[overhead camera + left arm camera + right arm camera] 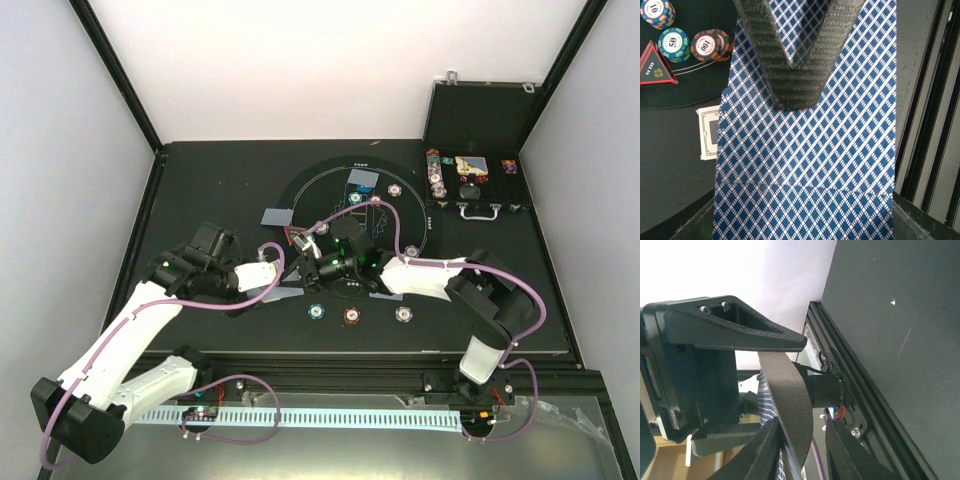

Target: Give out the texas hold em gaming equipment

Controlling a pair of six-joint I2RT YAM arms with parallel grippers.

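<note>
**Left wrist view: deck clamped, one card about to be drawn off**

Left jaws are pressed together on a deck of cards (810,165), held over the edge of the round black mat (685,87). One ribbed dark finger (790,70) lies flat on the top card. Right jaws stand either side of the deck's edge, and whether they have bitten yet I cannot tell.

The step looks like peeling off a single card to deal. I judge it is best done by pinching only the top card near its edge and sliding it off flat along the deck. The left hold should be firm, so the pack neither fans nor spills.

The cards are thin, slick, flexible rectangles backed with a blue-and-white diamond lattice. A single card (710,131), white-bordered, lies face-down just off the mat. The chips (674,44) are small thick discs with striped rims and printed numbers. They sit close together beside a red triangle (655,67) with a raised rim.
</note>
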